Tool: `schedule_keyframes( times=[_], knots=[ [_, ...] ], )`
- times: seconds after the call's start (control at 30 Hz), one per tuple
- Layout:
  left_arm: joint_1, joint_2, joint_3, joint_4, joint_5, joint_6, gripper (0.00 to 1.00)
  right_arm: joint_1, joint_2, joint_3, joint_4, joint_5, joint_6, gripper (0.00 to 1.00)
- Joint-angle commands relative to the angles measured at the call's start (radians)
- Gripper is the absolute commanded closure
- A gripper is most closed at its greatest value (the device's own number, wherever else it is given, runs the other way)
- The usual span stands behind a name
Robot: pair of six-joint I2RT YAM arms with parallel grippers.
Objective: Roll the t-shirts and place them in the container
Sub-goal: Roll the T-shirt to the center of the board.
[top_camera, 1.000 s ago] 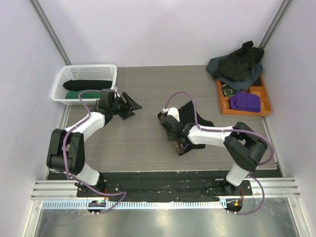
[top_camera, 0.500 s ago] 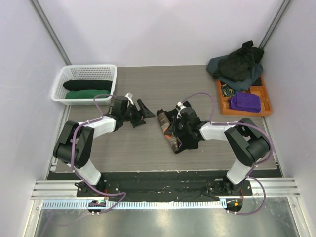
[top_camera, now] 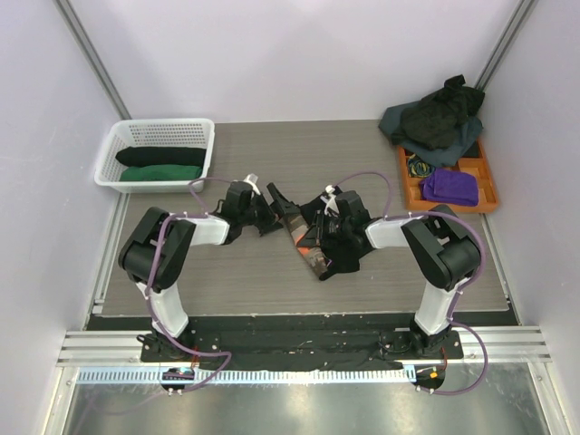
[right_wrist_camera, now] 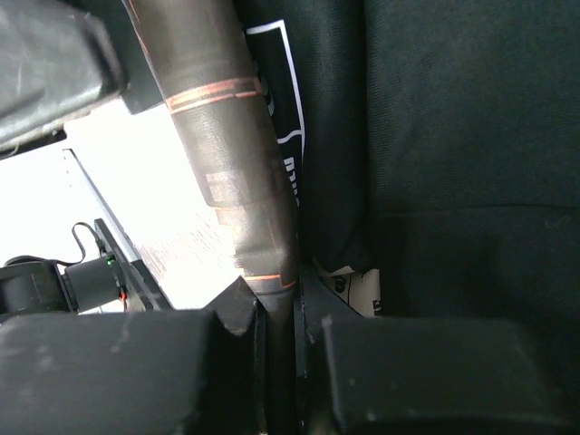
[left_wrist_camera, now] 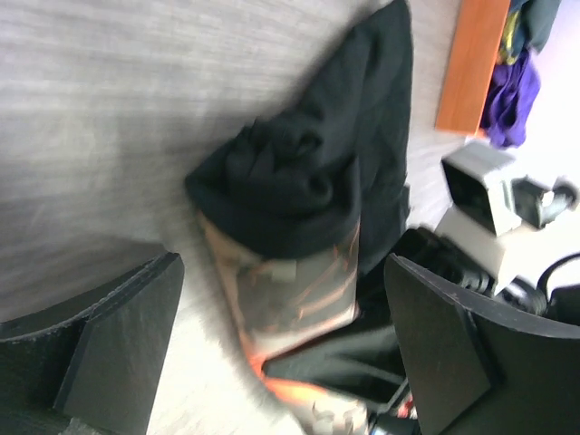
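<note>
T-shirt on table between white basket [top_camera: 163,133], far left; orange tray [top_camera: 478,170], heaped t-shirts [top_camera: 435,118], far right

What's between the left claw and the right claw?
The t-shirt: the left wrist view shows it just ahead of the open left claw, with the right claw clamped on it.

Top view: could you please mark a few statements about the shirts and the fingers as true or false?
The white basket holds a black roll and a green roll. True.
The left gripper has its fingers clamped on the printed shirt. False: they stand open beside it.
The purple cloth lies in the orange tray. True.
The shirt pile sits at the near left. False: it is at the far right corner.
</note>
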Motion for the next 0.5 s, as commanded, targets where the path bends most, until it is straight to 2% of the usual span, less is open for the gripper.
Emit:
schedule_keyframes(
  times=[0.0,0.07,0.17,0.2,0.27,0.3,0.37,0.47],
  knots=[
    [-0.011,0.047,0.021,0.094,-0.079,-0.042,0.06,0.008,0.024,0.012,-0.060,-0.017,0.001,0.99],
    [-0.011,0.068,0.010,0.127,-0.101,-0.059,0.07,0.008,0.019,0.015,-0.063,-0.020,0.002,0.99],
    [-0.017,0.105,0.006,0.195,-0.124,-0.100,0.19,0.008,0.016,0.017,-0.067,-0.025,0.006,0.99],
    [-0.019,0.116,0.003,0.213,-0.130,-0.111,0.26,0.008,0.016,0.017,-0.067,-0.028,0.008,0.99],
    [-0.020,0.137,-0.002,0.259,-0.152,-0.129,0.33,0.009,0.018,0.015,-0.059,-0.036,0.015,0.99],
    [-0.020,0.142,-0.013,0.279,-0.161,-0.131,0.42,0.008,0.022,0.015,-0.048,-0.046,0.023,0.99],
    [-0.020,0.158,-0.016,0.335,-0.172,-0.123,0.53,0.006,0.027,0.011,-0.031,-0.057,0.032,0.99],
    [-0.020,0.174,0.007,0.327,-0.169,-0.105,0.56,0.008,0.035,0.009,-0.028,-0.068,0.038,0.99]
  ],
)
